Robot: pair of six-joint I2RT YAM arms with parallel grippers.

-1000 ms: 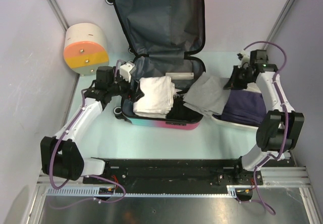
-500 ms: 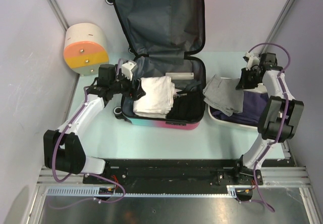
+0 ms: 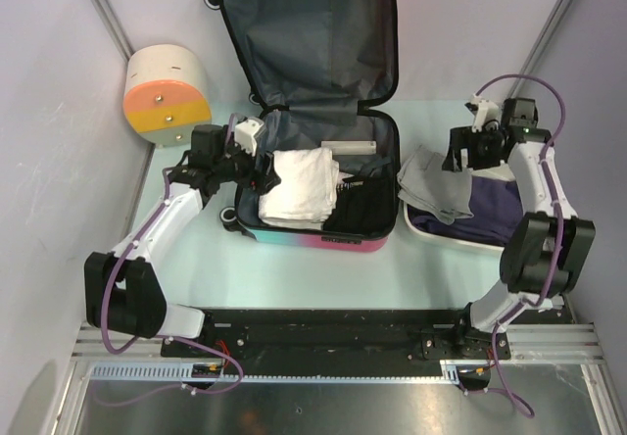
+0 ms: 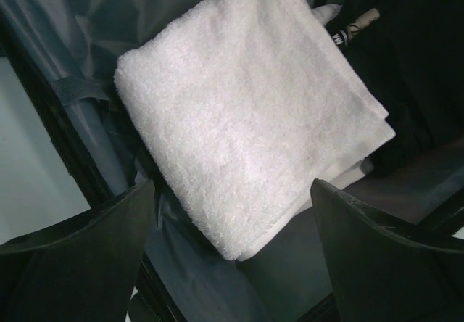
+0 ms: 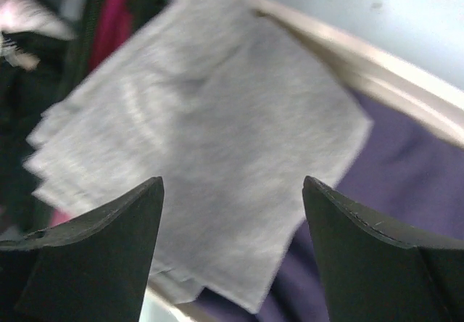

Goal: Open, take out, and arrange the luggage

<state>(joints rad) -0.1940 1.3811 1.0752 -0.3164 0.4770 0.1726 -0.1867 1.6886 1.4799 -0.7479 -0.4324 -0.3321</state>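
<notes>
Top external view: the luggage point(image 3: 313, 43) lies open in the middle of the table, its lid propped up against the back wall and its lower half facing up with things inside. A folded white towel point(image 3: 299, 188) sits in the left part of that half, and black items point(image 3: 358, 210) lie beside it.

At the right, a grey cloth point(image 3: 431, 185) lies across the left rim of a white basin point(image 3: 460, 242), partly over a purple cloth point(image 3: 490, 200) inside it. The right gripper point(image 3: 458, 151) hovers above the grey cloth. In the right wrist view its fingers stand wide apart with nothing between them, and the cloth point(image 5: 196, 133) lies loose below.

The left gripper point(image 3: 257, 169) is at the left edge of the suitcase. In the left wrist view its fingers are spread and empty, one on each side of the towel point(image 4: 246, 112), above it.

The step in hand looks like unpacking, with opening done and items going to the basin. The towel seems next. That calls for lowering the left fingers over one edge, pinching all the folded layers, and lifting clear of the rim.
</notes>
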